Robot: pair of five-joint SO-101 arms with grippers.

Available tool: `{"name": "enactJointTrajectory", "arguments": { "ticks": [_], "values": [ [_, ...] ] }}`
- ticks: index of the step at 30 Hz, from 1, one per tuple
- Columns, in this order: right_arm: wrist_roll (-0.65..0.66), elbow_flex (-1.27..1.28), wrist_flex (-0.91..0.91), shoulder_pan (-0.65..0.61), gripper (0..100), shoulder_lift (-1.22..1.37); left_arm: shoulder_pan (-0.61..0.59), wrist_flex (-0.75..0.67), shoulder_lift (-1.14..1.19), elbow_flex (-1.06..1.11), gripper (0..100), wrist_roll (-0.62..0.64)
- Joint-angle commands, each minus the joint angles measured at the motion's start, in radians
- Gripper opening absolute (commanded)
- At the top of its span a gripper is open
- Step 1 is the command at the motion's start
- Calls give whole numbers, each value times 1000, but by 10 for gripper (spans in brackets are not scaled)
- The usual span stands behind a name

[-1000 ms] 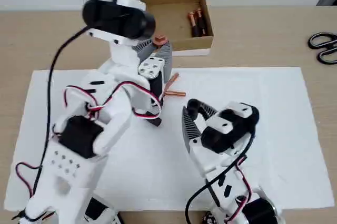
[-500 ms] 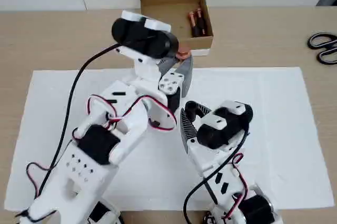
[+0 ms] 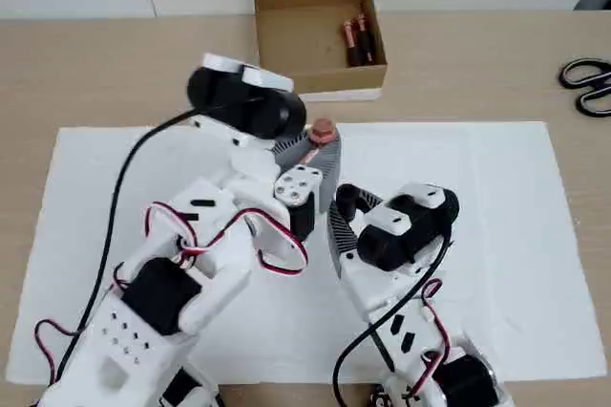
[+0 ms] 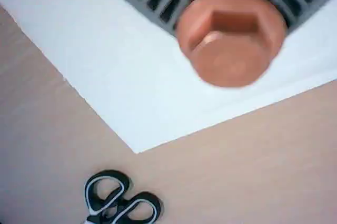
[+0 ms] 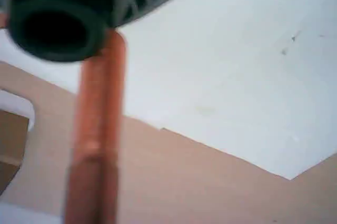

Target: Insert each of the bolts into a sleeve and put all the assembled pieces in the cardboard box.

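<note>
My left gripper (image 3: 319, 143) has its jaws closed on a copper bolt (image 4: 229, 37). The hexagonal head points upward, over the white sheet (image 3: 496, 197) and a little in front of the cardboard box (image 3: 296, 39). The right gripper (image 3: 344, 206) sits close beside it, and its jaws grip a black sleeve (image 5: 52, 24) with the open mouth toward the wrist camera.

In the right wrist view a copper shaft (image 5: 100, 119) runs just beside the sleeve and not inside it. I judge this is the shank of the same bolt, but I cannot confirm it. 2 assembled pieces (image 3: 355, 41) lie in the box.

The main risk, I think, is bad alignment. If the shank meets the sleeve wall instead of the hole, pushing can turn the sleeve in the jaws or press the bolt out of my grip. The 2 arms are also very near, so a small wrong correction can make them collide. A dropped bolt can roll under the arms, where I cannot see it.

I can read no label or writing on the box, the parts or the scissors (image 3: 587, 82) on the bench.
</note>
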Motion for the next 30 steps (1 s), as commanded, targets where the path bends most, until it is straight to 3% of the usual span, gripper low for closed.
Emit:
{"name": "enactJointTrajectory", "arguments": {
  "ticks": [1, 30],
  "values": [
    [-6, -6, -18, 2, 4, -5, 11, -58, -26, 8, 6, 14],
    [-6, -5, -18, 2, 4, -7, -28, -51, -28, -82, 6, 9]
  ]
}}
